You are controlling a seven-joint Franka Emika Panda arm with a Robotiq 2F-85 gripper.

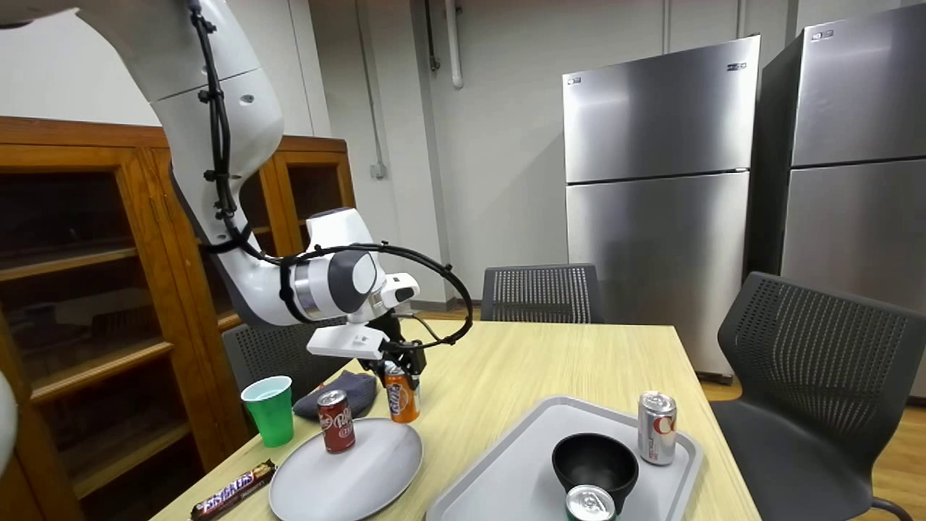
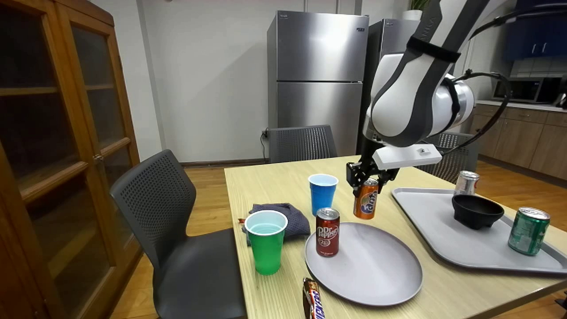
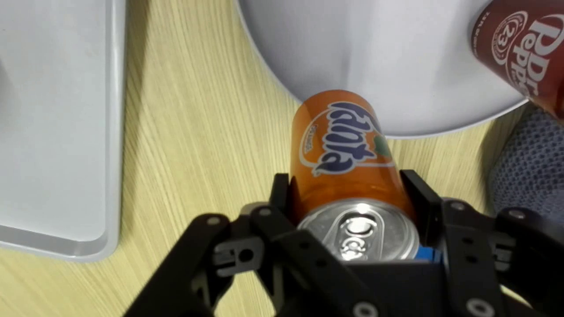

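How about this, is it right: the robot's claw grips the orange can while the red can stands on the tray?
Not quite: the red can stands on the round plate, not on the tray; both exterior views show it. The rest is right: the robot's gripper grips the orange can.

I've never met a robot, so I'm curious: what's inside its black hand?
The hand holds an orange Fanta can between its fingers. The can's surface under them is covered and cannot be seen.
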